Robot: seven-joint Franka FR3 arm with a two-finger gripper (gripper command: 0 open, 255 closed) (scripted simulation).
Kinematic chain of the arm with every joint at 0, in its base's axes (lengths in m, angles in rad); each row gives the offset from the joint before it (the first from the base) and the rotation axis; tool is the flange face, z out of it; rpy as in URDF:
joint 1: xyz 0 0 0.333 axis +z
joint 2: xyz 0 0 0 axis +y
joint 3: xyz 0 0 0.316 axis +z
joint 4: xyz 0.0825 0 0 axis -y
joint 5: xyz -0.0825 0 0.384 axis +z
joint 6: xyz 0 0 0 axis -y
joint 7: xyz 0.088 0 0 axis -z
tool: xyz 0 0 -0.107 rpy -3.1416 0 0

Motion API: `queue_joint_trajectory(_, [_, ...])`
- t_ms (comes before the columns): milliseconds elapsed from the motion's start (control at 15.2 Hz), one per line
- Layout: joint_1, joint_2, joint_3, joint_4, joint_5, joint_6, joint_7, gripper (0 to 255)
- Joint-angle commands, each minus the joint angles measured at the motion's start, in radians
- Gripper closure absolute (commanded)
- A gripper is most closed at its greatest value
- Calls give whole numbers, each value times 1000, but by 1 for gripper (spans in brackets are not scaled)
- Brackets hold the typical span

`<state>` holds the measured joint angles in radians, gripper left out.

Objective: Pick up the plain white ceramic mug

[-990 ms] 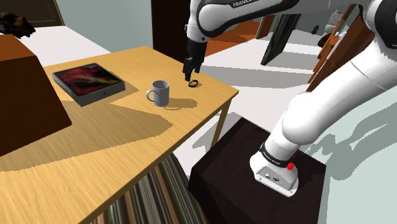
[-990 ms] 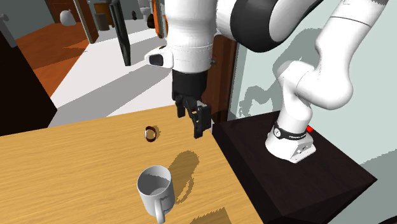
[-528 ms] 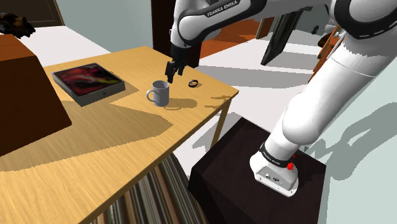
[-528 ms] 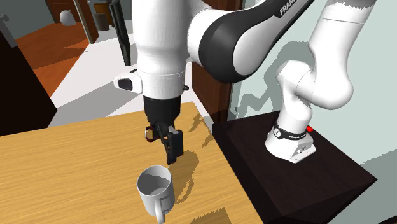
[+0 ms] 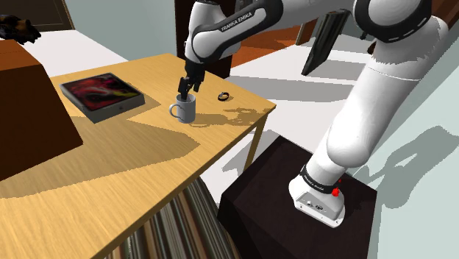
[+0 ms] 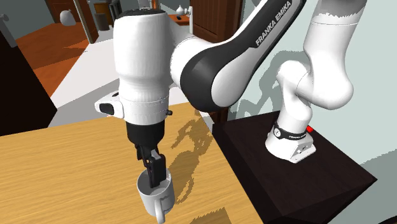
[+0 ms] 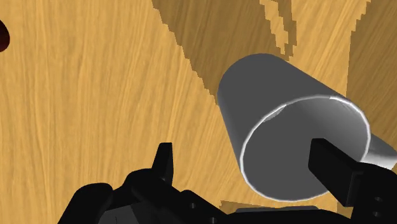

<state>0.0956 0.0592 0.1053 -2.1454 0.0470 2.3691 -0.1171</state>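
On the desk (image 5: 147, 173) in the shoulder view, you have the pale grey mug (image 5: 184, 112) standing upright near the far end, its handle turned toward that view's nine o'clock. The end effector (image 5: 184, 90) hangs straight down at the mug's twelve o'clock, with its tips at the rim. A small dark ring (image 5: 222, 96) lies on the wood at the mug's two o'clock, apart from it. A flat dark book with a red cover (image 5: 101, 96) lies at the mug's ten o'clock, well apart. The arm's dark stand (image 5: 272, 202) sits off the desk at five o'clock.

Across the second exterior view, you see the mug (image 6: 156, 197) near the desk's (image 6: 63, 165) edge, mouth up and handle toward six o'clock. The end effector (image 6: 153, 173) points down, and its tips dip to the level of the mug's mouth. The stand (image 6: 318, 181) is at the mug's three o'clock.

Through the wrist view, you look at the mug (image 7: 280, 95) along its side and into its mouth. The end effector (image 7: 245, 156) is spread wide. One of the fingers (image 7: 334, 167) sits over the mug's opening and the other stands outside the wall, with a gap of wood between it and the mug. Nothing is gripped.
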Motion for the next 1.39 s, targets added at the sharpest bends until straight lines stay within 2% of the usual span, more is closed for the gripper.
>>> queue_joint_trajectory(0, [1,15,0,-10,-1,26,1,0])
queue_joint_trajectory(264, [1,34,0,-25,-2,59,1,0])
queue_joint_trajectory(330, [1,32,1,-27,-2,60,1,255])
queue_joint_trajectory(924, [1,34,0,-25,-2,59,1,255])
queue_joint_trajectory(1320, [0,-8,0,11,0,-18,1,255])
